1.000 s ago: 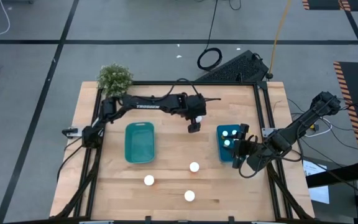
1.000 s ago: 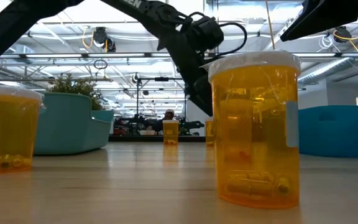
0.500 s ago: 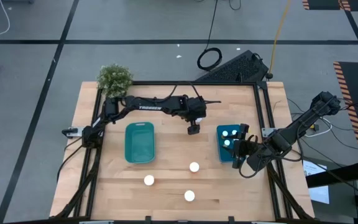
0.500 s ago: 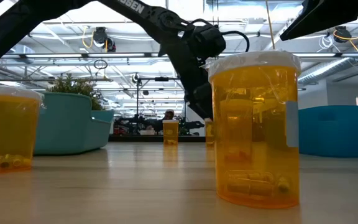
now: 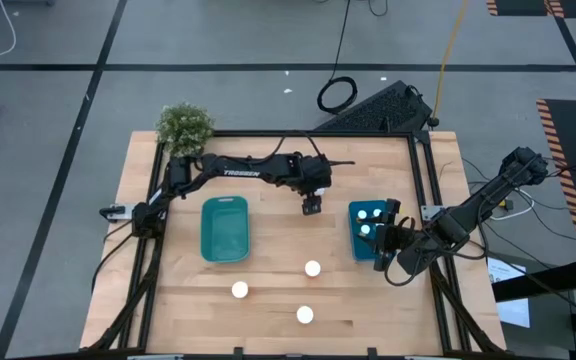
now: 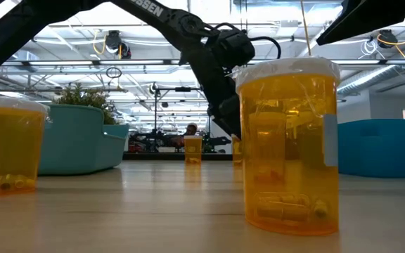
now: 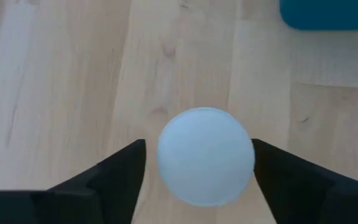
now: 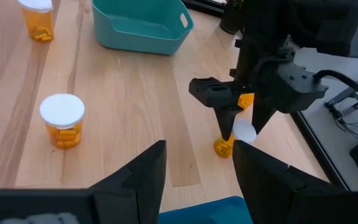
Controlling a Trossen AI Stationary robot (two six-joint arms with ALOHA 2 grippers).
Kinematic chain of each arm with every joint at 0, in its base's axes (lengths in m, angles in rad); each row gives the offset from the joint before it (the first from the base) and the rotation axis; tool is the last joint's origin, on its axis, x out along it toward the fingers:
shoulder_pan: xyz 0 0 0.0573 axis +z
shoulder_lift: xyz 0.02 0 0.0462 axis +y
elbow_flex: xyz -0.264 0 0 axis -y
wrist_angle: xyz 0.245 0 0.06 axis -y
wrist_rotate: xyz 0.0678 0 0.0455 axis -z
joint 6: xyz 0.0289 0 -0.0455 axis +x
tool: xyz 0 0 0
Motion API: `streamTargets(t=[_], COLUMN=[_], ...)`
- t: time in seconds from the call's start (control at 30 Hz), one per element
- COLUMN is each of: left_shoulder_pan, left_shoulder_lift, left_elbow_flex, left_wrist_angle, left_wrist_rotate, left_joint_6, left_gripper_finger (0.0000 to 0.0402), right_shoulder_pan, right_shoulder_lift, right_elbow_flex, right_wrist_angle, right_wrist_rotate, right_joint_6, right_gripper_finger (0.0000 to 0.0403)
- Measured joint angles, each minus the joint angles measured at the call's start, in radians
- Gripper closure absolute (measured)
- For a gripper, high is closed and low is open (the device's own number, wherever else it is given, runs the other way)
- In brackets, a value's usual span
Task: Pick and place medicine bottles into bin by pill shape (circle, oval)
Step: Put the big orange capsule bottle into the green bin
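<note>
The left gripper [image 5: 311,207] is stretched out over the far middle of the table [image 5: 268,300], just at 9 o'clock of the blue bin [image 5: 365,230] and at 2 o'clock of the teal bin [image 5: 224,228]. Its fingers [image 7: 114,174] stand apart, one on each side of a small amber bottle [image 7: 206,155] with a round white cap. In the left wrist view the cap sits squarely in the gap, a thin strip of table showing between it and the left finger, so the claw is open around the bottle and not yet clamped on it. In the right wrist view the same bottle [image 8: 229,142] stands upright on the wood directly under the left arm's dark fingers.

The right gripper [image 5: 382,247] waits at the blue bin's near right corner, fingers [image 8: 142,174] spread with nothing between them. 3 white caps [image 5: 370,213] show inside the blue bin.

3 more bottles stand upright on the near half of the table: one [image 5: 313,268] at 6 o'clock of the left gripper, one [image 5: 240,290] at 6 o'clock of the teal bin, and one [image 5: 305,315] nearest the front edge. In the low view the closest of them [image 6: 287,144] holds elongated capsule-like pills. The teal bin has nothing visible in it.
</note>
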Motion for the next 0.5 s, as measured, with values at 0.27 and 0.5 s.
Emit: streamTargets(t=[0.27, 0.5], left_shoulder_pan=[-0.002, -0.012], left_shoulder_lift=[0.000, 0.000], left_elbow_flex=[0.000, 0.040], left_wrist_angle=[-0.002, -0.073], left_wrist_rotate=[-0.004, -0.004], left_joint_6=[-0.014, -0.037], left_gripper_finger=[0.0177, 0.0184], right_shoulder_pan=[0.000, 0.000], right_shoulder_lift=[0.000, 0.000], right_elbow_flex=[0.000, 0.000], right_wrist_angle=[0.000, 0.004], right_wrist_rotate=[0.000, -0.022], right_joint_6=[0.003, 0.007], right_gripper_finger=[0.0222, 0.0222])
